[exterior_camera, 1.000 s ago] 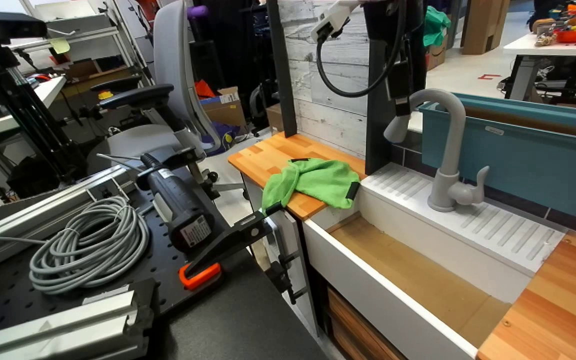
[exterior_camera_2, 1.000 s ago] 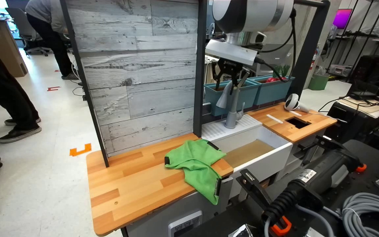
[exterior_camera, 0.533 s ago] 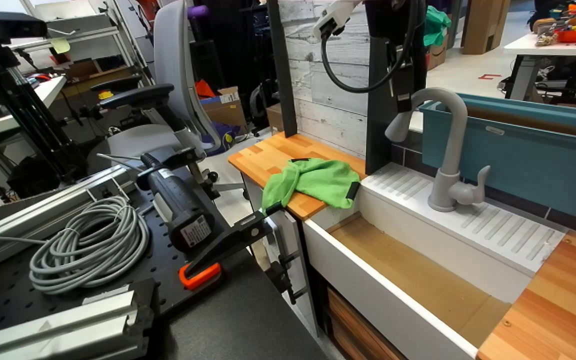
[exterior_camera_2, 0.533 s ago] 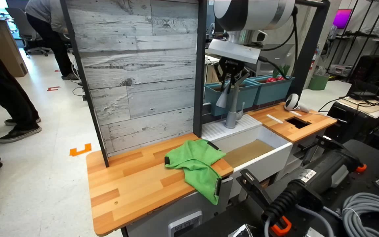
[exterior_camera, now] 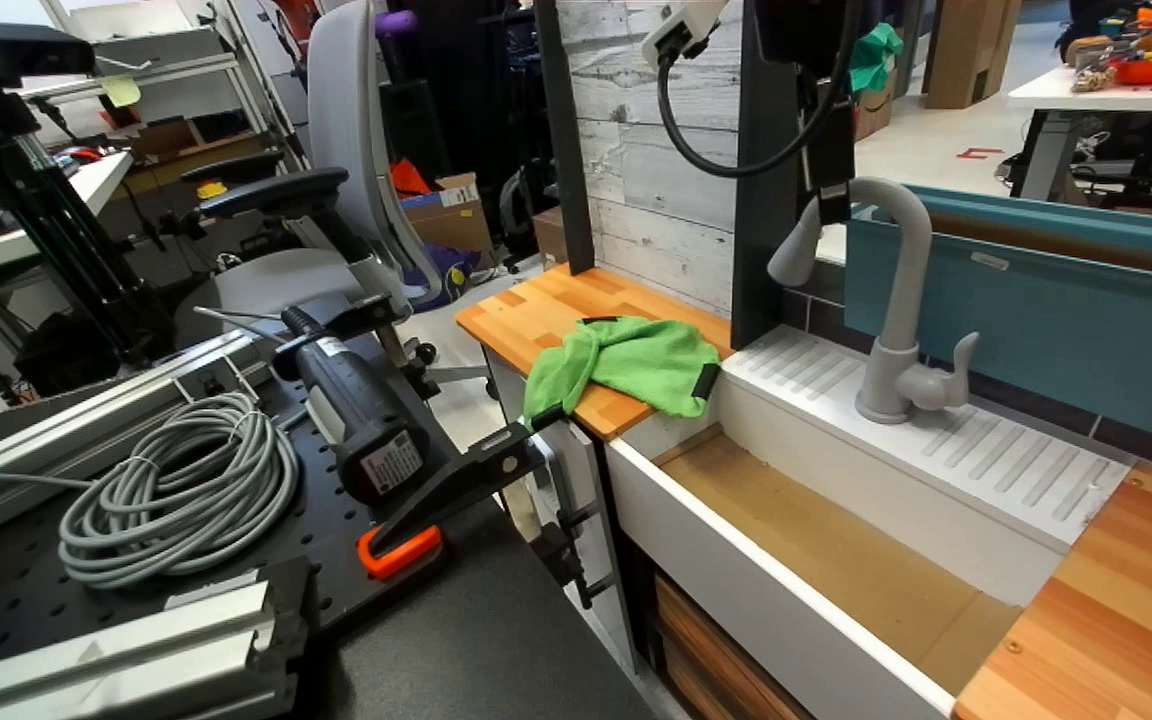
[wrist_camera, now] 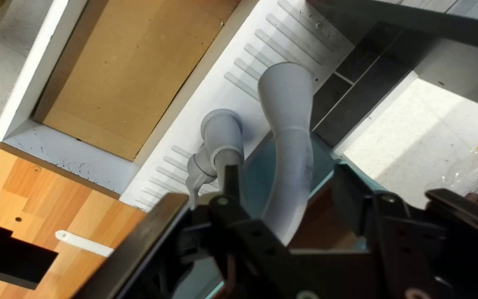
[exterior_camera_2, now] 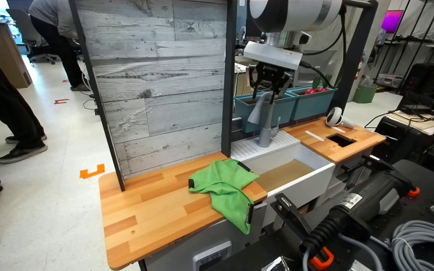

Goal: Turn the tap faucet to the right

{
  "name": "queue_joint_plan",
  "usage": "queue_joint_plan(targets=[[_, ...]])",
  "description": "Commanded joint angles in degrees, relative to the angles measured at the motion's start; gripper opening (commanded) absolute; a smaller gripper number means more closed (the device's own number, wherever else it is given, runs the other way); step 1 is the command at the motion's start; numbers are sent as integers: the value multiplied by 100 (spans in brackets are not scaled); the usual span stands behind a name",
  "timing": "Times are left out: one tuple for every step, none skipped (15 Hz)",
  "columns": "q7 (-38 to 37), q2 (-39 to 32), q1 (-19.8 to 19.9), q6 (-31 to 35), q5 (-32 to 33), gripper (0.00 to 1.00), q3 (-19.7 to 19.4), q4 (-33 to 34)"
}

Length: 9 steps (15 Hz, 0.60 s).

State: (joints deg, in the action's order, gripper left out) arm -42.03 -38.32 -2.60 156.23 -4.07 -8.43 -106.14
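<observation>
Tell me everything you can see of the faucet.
The faucet looks matte grey, like metal or plastic: round base, arched spout with a flared end, small side lever. It stands upright on the white ridged ledge behind the sink, its spout not pointing over it. The gripper is open, straddling the spout; contact is unclear.

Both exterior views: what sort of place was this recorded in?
Probably a lab or workshop with a mock kitchen, not a home: the sink has a brown, board-like bottom, and a black tripod and a grey office chair show in an exterior view.
</observation>
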Motion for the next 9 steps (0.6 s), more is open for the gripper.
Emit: queue_joint_plan(targets=[[143, 141, -5, -75, -151, 38, -68, -25], [156, 136, -9, -71, -136, 38, -78, -26], [155, 132, -20, -75, -119, 31, -94, -31], [156, 115, -20, -88, -118, 21, -94, -24], [156, 111, -23, -99, -115, 14, -96, -23], [154, 105, -31, -106, -105, 7, -103, -21], [153, 101, -37, -113, -97, 3, -108, -17], [148, 88, -49, -126, -80, 6, -121, -9], [160, 80, -52, -154, -68, 6, -122, -7]])
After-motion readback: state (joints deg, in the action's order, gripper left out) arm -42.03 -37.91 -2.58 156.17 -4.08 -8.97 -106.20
